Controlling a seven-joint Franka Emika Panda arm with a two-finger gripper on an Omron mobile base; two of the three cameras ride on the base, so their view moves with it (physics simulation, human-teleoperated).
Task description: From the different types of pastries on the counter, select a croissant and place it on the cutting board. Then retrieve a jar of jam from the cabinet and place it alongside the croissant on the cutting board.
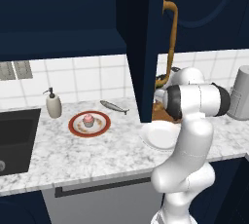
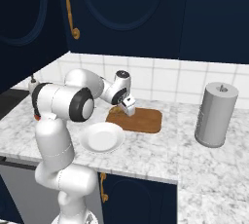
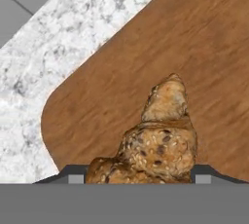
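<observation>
Even, diffuse rendered light with no visible source; the counter (image 1: 97, 145) and white plate (image 2: 102, 138) read bright, the navy cabinet (image 1: 141, 33) very dark; shadows are faint; the croissant (image 3: 155, 140) looks soft and pixelated close up; no glare or edge distortion.

golden-brown speckled croissant (image 3: 158, 145) on brown wood-grain cutting board (image 2: 143, 120). white-grey marbled counter (image 1: 73, 152). pink-frosted cupcake (image 1: 88, 119) on red-rimmed plate (image 1: 78, 128). plain white plate (image 2: 102, 137). grey fish (image 1: 114, 106). dark navy cabinet (image 1: 143, 33), brass handle (image 1: 170, 38). grey paper towel roll.

counter (image 1: 73, 155) | on it: cutting board (image 2: 143, 121), white plate (image 2: 102, 138), red plate (image 1: 78, 125), fish (image 1: 114, 106), soap disp. (image 1: 53, 104), paper towel roll
</observation>
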